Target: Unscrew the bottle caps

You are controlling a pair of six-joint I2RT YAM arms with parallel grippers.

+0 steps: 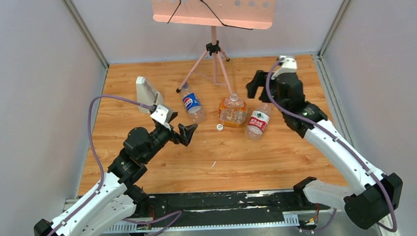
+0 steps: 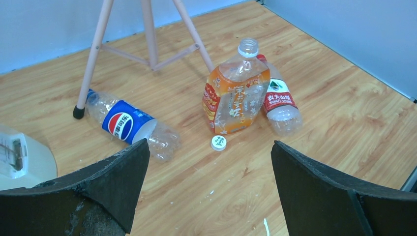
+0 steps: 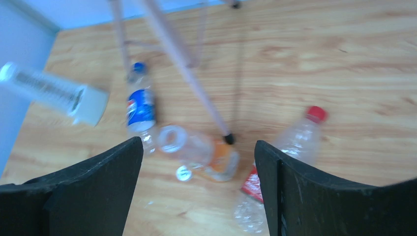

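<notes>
Bottle caps, three small round plastic ones, sit in three places. The white screw cap (image 1: 219,127) (image 2: 219,142) (image 3: 183,172) lies loose on the wooden table (image 1: 160,170). It is just in front of the squat, clear plastic orange-labelled bottle (image 1: 233,112) (image 2: 235,96), which stands upright with its neck open. That label carries white Chinese characters, and the cap's green print is too small to read.

The blue cap (image 3: 139,67) sits on the clear Pepsi bottle (image 1: 193,104) (image 2: 123,123), which lies on its side to the left. Its blue label shows the round red-white-blue Pepsi logo, and its capped end is beside a foot of the pink tripod stand (image 1: 213,52).

The red cap (image 3: 316,113) (image 2: 262,58) sits on the clear red-labelled bottle (image 1: 257,121) (image 2: 278,101), which lies on its side right beside the orange one. White Chinese characters cross its red band.

The left gripper (image 1: 188,133) (image 2: 210,147) hovers near the Pepsi bottle, jaws spread wide, holding nothing. The right gripper (image 1: 256,85) (image 3: 197,143) hangs over the far side of the bottles, jaws likewise released and empty. A pale grey block (image 1: 145,92) stands at the far left, its print too blurred to read
</notes>
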